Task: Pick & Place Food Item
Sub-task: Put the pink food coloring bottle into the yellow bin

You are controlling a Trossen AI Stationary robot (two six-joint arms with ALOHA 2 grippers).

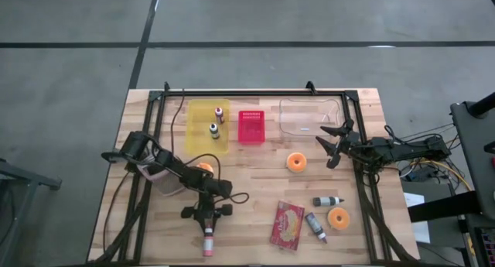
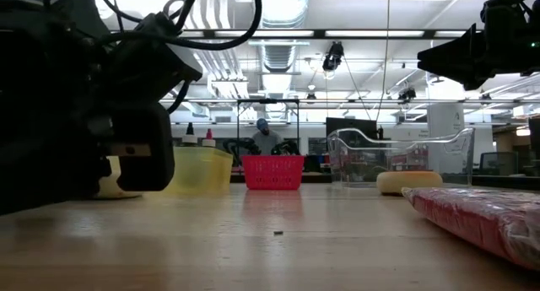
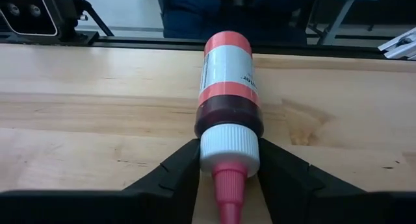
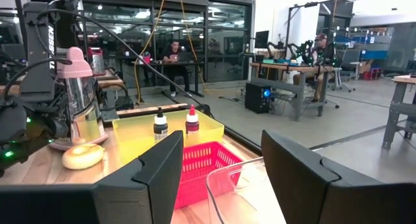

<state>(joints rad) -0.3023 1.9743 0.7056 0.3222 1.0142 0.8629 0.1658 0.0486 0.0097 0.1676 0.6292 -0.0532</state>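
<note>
High view first: a light wooden table (image 1: 255, 193) with a black frame, standing on grey concrete floor crossed by dark lines. Along its far side sit a yellow bin (image 1: 207, 126) holding two small bottles, a red basket (image 1: 250, 127) and a clear plastic tray (image 1: 312, 117). Nearer the front lie two orange-glazed doughnuts (image 1: 295, 162), two dark tubes (image 1: 328, 200), and a red snack packet (image 1: 287, 225) whose print I can't read.

The left gripper (image 1: 207, 213) is down at the front edge of the table. Its fingers (image 3: 175, 169) sit narrowly on either side of the white cap of a red sauce bottle (image 3: 227, 94), which lies flat on the wood with its pink nozzle pointing back toward the wrist; they touch the cap or very nearly. The bottle's white label carries small sideways writing, too fine to make out.

The right gripper (image 1: 332, 145) hangs above the table just in front of the clear tray, its fingers partly open and holding nothing.

Beyond the table is a big workshop: ceiling ducts, strip lights, hanging cables, glass partitions. A person (image 4: 174, 54) sits at a desk far back, and a tumbler (image 4: 78, 97) with a pink lid stands by the yellow bin.
</note>
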